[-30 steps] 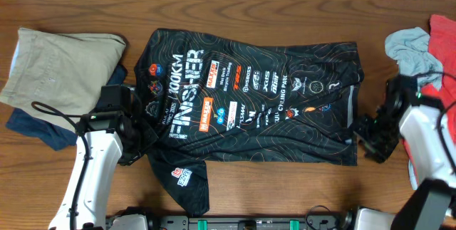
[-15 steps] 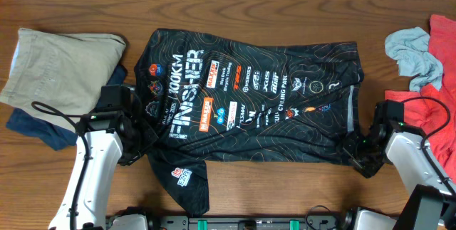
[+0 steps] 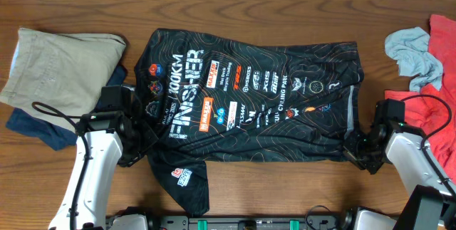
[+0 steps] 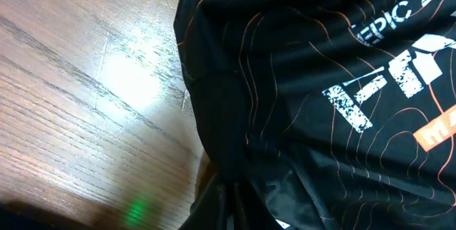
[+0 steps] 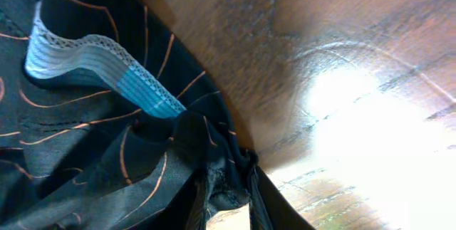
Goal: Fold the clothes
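Item: black jersey (image 3: 249,95), orange contour lines, white "100KM FINISHER" lettering. It lay spread across the centre of the overhead frame on the wooden table (image 3: 271,16), with one sleeve trailing toward the lower edge.

Left jaws: stood at the jersey's lower-left edge, pressed together on a gathered fold of the black fabric.

Right jaws: stood at its lower-right corner, closing on the bunched hem just below the white elastic band (image 5: 92,59).

Beige garment (image 3: 57,66): lay folded at upper left, over a navy garment (image 3: 32,127).

Grey cloth (image 3: 410,52) and red cloth (image 3: 442,123): lay at the right edge of the frame — apart from the jersey.
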